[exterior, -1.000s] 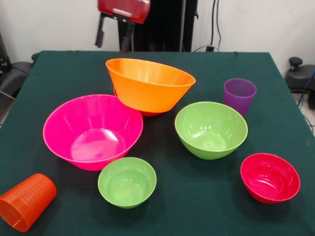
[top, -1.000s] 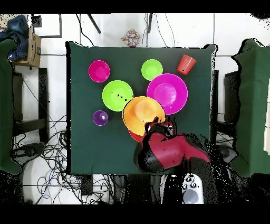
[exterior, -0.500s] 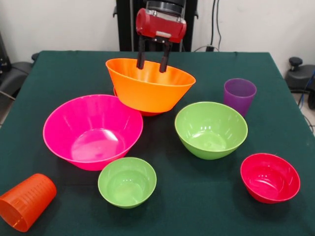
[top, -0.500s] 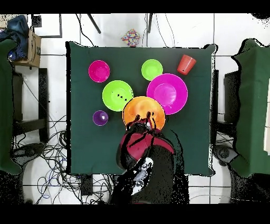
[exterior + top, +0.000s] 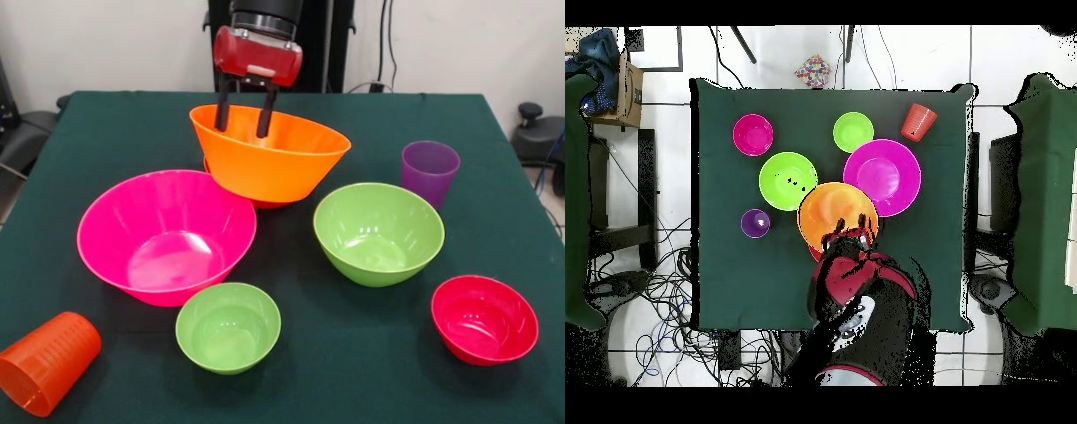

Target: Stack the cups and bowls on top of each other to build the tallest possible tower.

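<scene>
My gripper (image 5: 244, 124) hangs open over the back rim of the large orange bowl (image 5: 269, 157), holding nothing; I cannot tell whether the tips touch the rim. That bowl sits tilted on a shallow red-orange bowl (image 5: 265, 203), of which only a sliver shows. In front stand the large pink bowl (image 5: 168, 231), the medium green bowl (image 5: 378, 231), the small green bowl (image 5: 228, 327) and the small crimson bowl (image 5: 484, 320). A purple cup (image 5: 430, 170) stands upright at the right. An orange cup (image 5: 46, 362) lies on its side at the front left corner. In the overhead view the gripper (image 5: 848, 238) covers the orange bowl's (image 5: 830, 210) near edge.
Everything rests on a dark green tablecloth (image 5: 494, 221). Chairs stand at both sides of the table (image 5: 715, 280) in the overhead view, and cables lie on the floor around it. The pink bowl (image 5: 882, 177) touches the orange bowl's side.
The gripper came down from high behind the table to the orange bowl's back rim, then shifted left along that rim. The bowls and cups have not moved.
</scene>
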`<state>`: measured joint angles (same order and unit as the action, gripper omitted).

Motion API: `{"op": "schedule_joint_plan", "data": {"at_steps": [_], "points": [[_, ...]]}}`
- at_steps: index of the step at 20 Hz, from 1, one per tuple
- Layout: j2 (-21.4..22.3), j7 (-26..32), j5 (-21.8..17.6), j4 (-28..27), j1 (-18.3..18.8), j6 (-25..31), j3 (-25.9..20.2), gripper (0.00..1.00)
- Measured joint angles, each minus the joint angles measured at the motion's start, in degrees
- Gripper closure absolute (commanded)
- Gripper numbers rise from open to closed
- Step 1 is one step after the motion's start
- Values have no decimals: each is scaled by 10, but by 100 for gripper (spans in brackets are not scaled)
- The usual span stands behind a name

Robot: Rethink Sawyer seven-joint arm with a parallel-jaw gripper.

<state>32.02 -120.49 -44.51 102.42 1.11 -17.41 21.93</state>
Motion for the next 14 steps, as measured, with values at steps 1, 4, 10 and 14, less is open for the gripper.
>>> {"op": "schedule_joint_plan", "data": {"at_steps": [1,4,10,14], "points": [[2,0,-2,0,3,1,-1,0],[23,0,-20,2,33,16,-21,0],[87,0,-39,19,104,67,-87,0],[142,0,-40,42,170,122,-154,0]]}}
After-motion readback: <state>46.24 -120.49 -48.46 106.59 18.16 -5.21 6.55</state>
